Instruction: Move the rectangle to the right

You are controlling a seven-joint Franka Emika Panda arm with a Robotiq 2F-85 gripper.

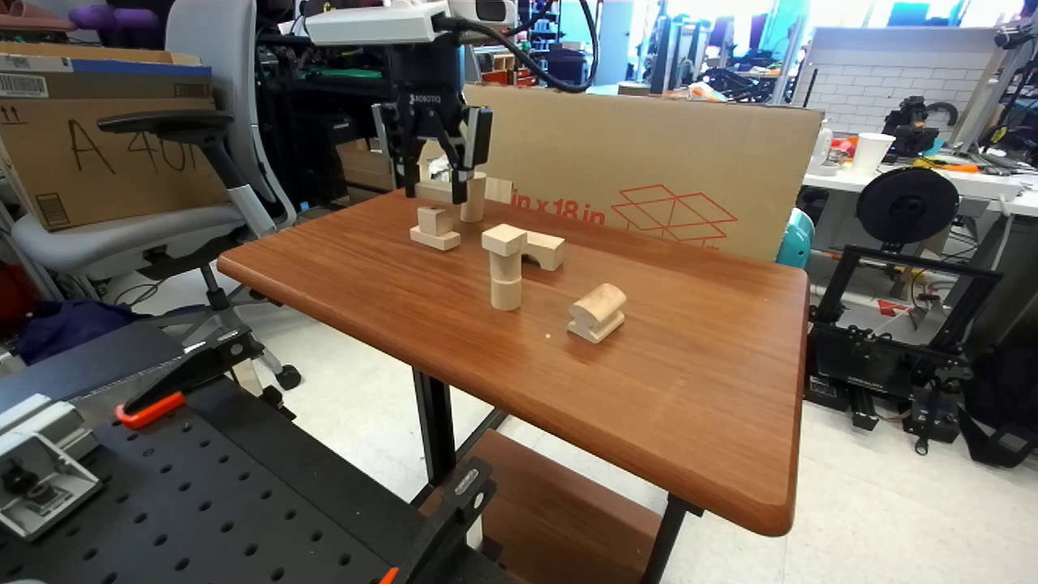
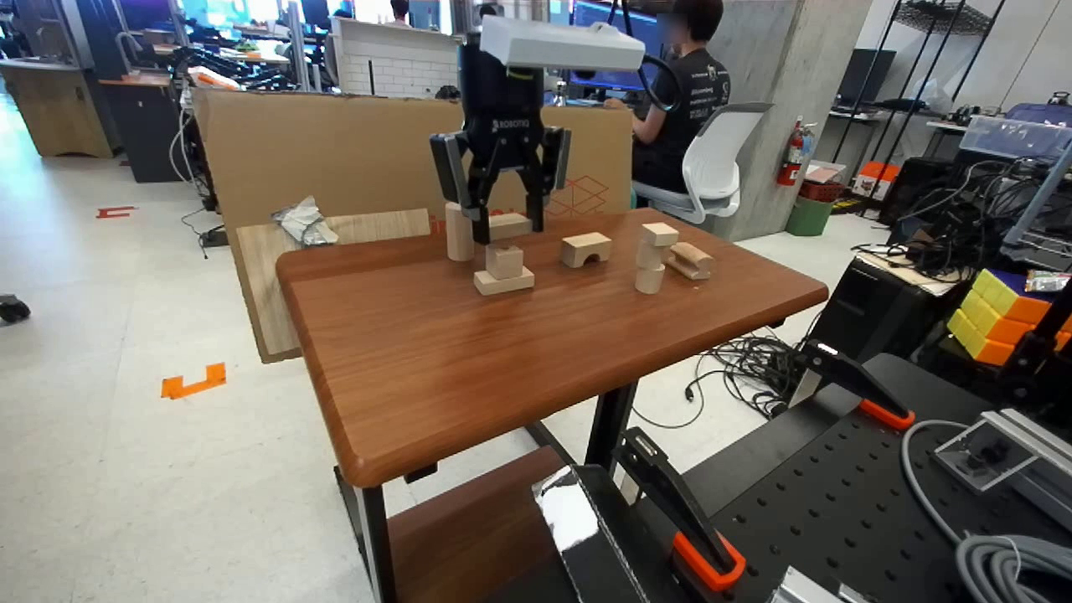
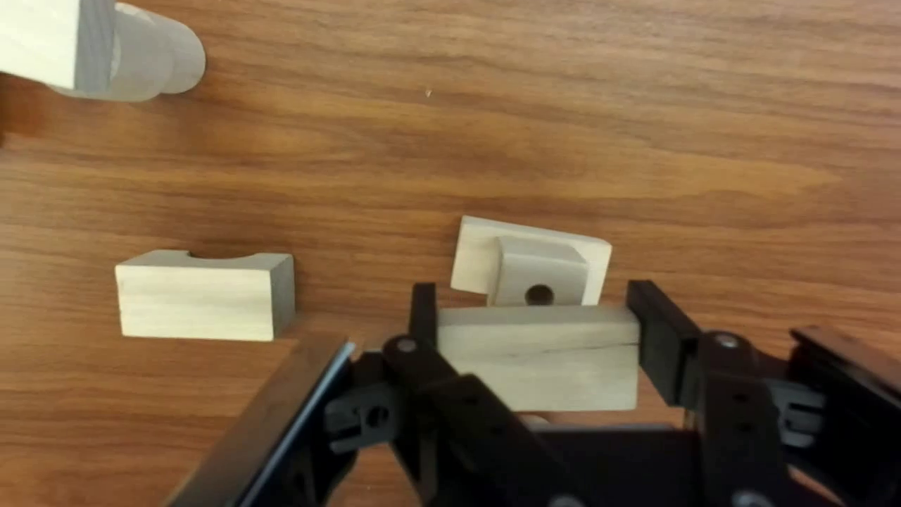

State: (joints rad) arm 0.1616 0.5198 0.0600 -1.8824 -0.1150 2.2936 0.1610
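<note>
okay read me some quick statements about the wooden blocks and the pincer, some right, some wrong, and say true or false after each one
1. The pincer holds a rectangular block. True.
2. The rectangular block lies on the tabletop. False: it is raised off it.
3. A cube sits on a flat block. True.
4. The tower has a square-cornered block at its top. True.
5. The arched block stands on the cube. False: it rests on the tabletop.
6. The tall cylinder lies on its side. False: it stands upright in both exterior views.
</note>
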